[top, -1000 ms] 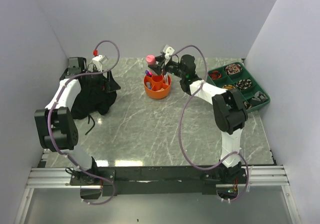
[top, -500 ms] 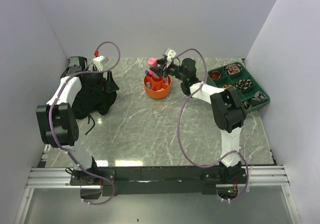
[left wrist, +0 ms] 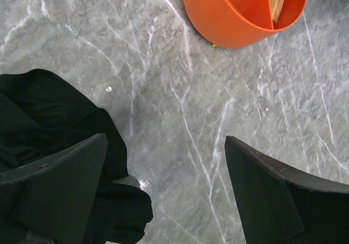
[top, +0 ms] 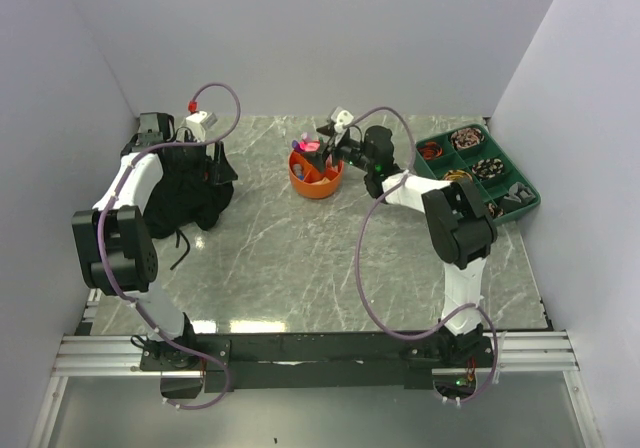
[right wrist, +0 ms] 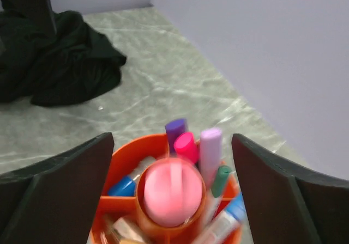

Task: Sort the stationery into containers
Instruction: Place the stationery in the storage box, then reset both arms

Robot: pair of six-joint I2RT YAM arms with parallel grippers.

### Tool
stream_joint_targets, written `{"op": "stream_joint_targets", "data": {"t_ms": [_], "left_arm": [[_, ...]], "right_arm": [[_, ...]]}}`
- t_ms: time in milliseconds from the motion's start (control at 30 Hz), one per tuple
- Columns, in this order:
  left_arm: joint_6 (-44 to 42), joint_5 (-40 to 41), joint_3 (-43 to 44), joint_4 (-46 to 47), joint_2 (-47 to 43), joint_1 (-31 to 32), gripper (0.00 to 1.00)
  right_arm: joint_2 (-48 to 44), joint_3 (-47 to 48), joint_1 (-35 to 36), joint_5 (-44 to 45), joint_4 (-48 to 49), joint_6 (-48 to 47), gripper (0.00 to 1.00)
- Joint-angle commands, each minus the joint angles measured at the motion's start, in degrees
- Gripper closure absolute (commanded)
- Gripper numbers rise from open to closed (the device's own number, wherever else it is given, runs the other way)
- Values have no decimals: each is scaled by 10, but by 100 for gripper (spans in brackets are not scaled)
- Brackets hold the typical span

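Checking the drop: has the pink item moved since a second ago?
Yes. The pink item dropped from above the orange holder rim into its central cup.

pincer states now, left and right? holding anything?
Left pincer: open, empty, by the black cloth.
Right pincer: open, empty, above the orange holder.

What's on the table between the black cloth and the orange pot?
Just bare marble tabletop between cloth and pot, shown in the overhead view.
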State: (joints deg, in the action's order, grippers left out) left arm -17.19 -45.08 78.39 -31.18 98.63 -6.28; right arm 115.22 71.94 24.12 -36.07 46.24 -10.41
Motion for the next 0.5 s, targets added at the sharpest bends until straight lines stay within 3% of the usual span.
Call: {"op": "stream_joint_targets", "data": {"t_ms": [0, 133, 233, 267, 367, 400, 467], "left_arm": [[19, -10, -9, 43, -36, 0, 3], [81, -43, -35, 94, -58, 0, 1], [126, -27, -69, 154, -82, 5, 1], [124, -13, -75, 159, -87, 10, 1], [110, 88, -95, 178, -106, 49, 1], [126, 118, -102, 188, -113, 60, 1], [145, 174, -107, 212, -115, 81, 1]], "right_arm": [[-101, 26, 2, 16, -3, -17, 0], [-155, 47, 7, 56, -104, -32, 0], [-193, 74, 4, 167, -251, 15, 0], [-198, 92, 5, 191, -356, 40, 0], [-195, 101, 7, 347, -548, 126, 0], [-213, 74, 7, 409, -565, 146, 0], [-265, -46, 4, 413, -557, 132, 0]]}}
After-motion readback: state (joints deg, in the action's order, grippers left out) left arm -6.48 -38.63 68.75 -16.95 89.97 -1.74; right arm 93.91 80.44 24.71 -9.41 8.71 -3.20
